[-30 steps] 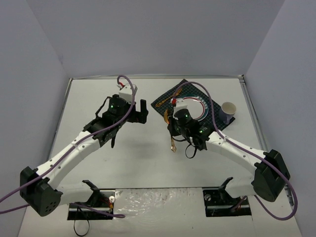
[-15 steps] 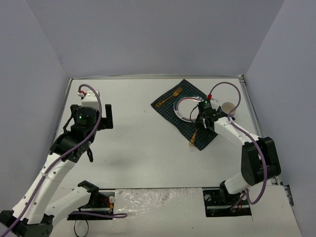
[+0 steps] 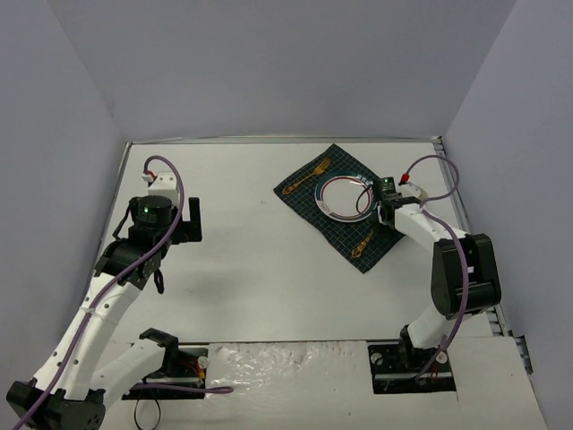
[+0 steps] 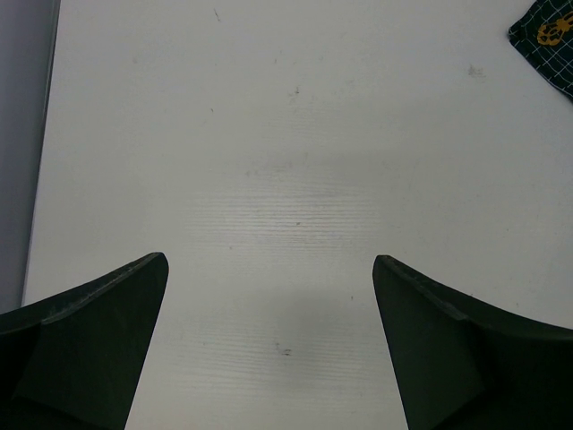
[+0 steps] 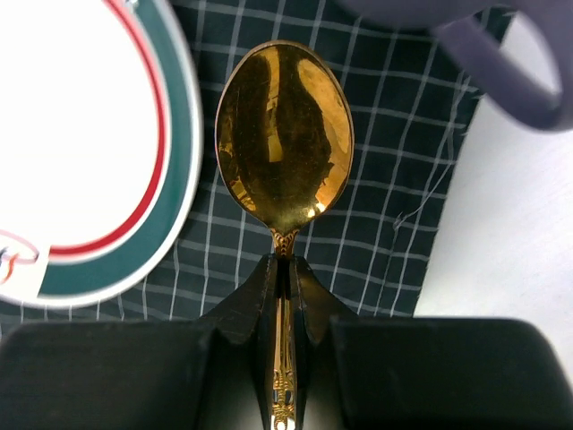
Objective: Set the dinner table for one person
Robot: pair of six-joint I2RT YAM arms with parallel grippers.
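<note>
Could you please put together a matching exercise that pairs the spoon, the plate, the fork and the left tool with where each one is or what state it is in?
Things:
1. spoon
2. plate
3. fork
4. left tool

Places or states:
A. open, over a bare part of the dinner table
B. clamped by its handle in the right tool
C. gold, lying free on the checked cloth, to the left of the plate
D. white with a green and red rim, resting on the checked cloth

Pairs: 1-B, 2-D, 3-C, 4-A
</note>
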